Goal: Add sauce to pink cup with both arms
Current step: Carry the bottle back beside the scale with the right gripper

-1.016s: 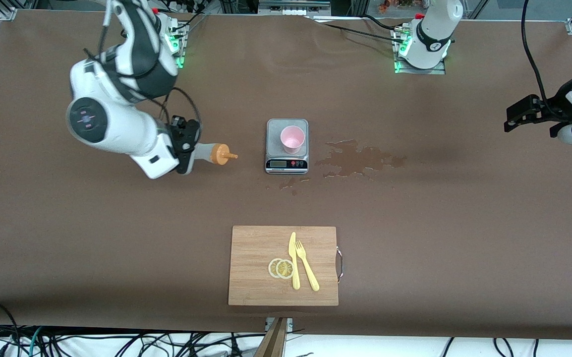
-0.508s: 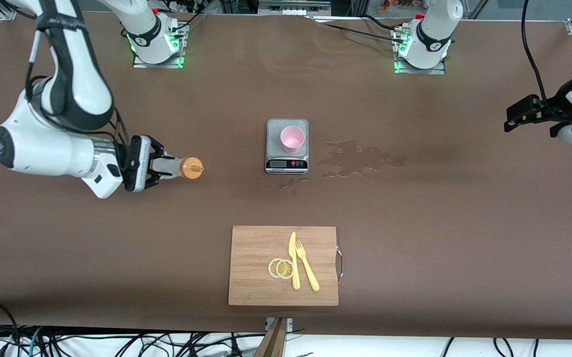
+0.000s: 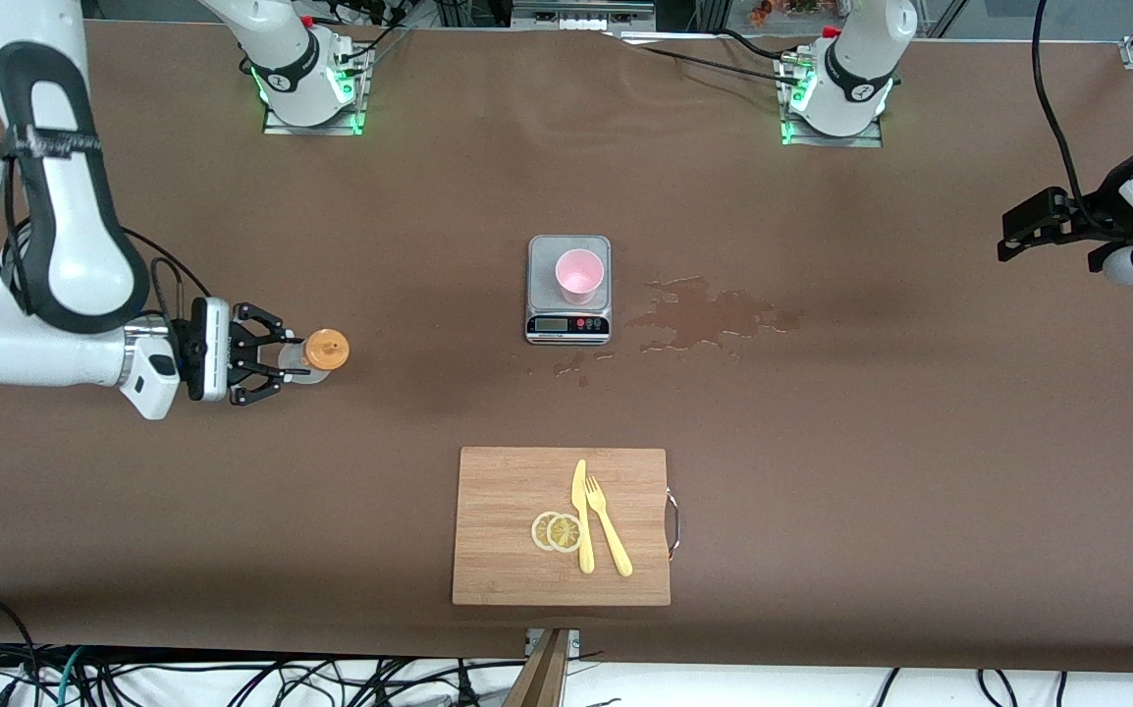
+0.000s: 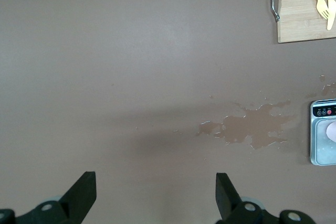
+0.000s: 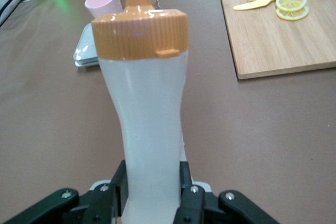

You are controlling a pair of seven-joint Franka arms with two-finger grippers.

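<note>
The pink cup [image 3: 579, 276] stands upright on a small grey scale [image 3: 568, 324] mid-table; the right wrist view also shows the cup [image 5: 103, 1]. My right gripper [image 3: 272, 361] is shut on the lower body of the sauce bottle [image 3: 316, 352], held above the table toward the right arm's end, well apart from the cup. In the right wrist view, the whitish bottle [image 5: 147, 108] with its orange cap sits between the pads of the gripper [image 5: 152, 182], nozzle toward the cup. My left gripper [image 3: 1018, 236] waits at the left arm's end, open [image 4: 155, 192] and holding nothing.
A wet spill [image 3: 714, 316] stains the brown table cover beside the scale, toward the left arm's end. Nearer the front camera lies a wooden cutting board [image 3: 508, 570] with a yellow knife, a fork [image 3: 609, 540] and lemon slices [image 3: 557, 531].
The right arm has swung the bottle away from the scale toward its own end of the table. The left arm has not moved.
</note>
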